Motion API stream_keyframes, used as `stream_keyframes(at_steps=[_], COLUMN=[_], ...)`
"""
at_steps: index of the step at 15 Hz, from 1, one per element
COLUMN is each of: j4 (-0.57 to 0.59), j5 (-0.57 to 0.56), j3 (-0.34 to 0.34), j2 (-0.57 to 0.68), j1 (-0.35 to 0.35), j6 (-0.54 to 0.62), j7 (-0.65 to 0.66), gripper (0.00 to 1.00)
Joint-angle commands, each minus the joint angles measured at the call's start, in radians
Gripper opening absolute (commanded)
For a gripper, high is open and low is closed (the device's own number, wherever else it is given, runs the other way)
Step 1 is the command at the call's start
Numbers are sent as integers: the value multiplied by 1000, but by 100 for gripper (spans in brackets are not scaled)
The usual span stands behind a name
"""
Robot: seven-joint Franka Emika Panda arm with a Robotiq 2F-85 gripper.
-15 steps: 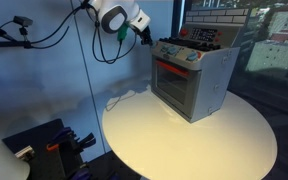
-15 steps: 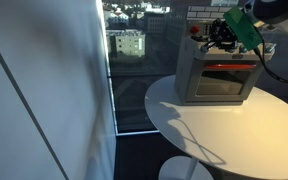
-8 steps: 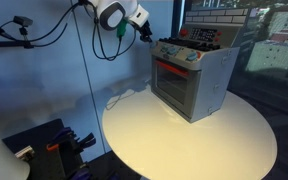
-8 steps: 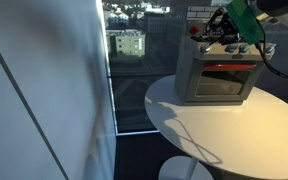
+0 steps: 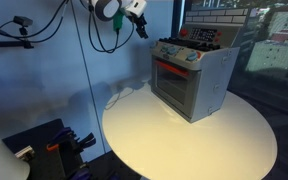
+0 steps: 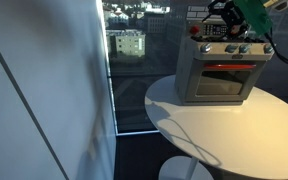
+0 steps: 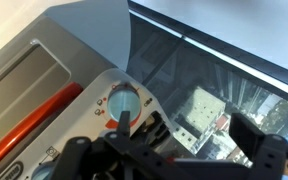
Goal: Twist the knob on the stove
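The stove is a small silver-grey toy oven with a red-handled glass door, standing at the back of a round white table. A row of small knobs runs along its top front edge. In both exterior views my gripper hangs in the air above and beside the stove's knob end, touching nothing. From the other side the stove shows under the gripper. In the wrist view the gripper is open and empty, with a round blue dial on the stove just beyond one finger.
Windows onto city buildings stand behind the table. A blue wall with hanging cables and a mounted camera lies beside the arm. Dark equipment sits on the floor near the table edge.
The gripper has opened and risen up and away from the stove's knobs. The stove has not moved.
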Motion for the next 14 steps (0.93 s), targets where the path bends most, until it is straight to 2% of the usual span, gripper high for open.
stream_keyframes(at_steps=[1, 7, 14], j4=[-32, -41, -59], j5=[-9, -80, -181], j3=[-53, -110, -134], j2=[-85, -180, -282], j1=[21, 17, 3], j6=[-150, -401, -628], j7=[-66, -115, -111], gripper=[100, 100, 100])
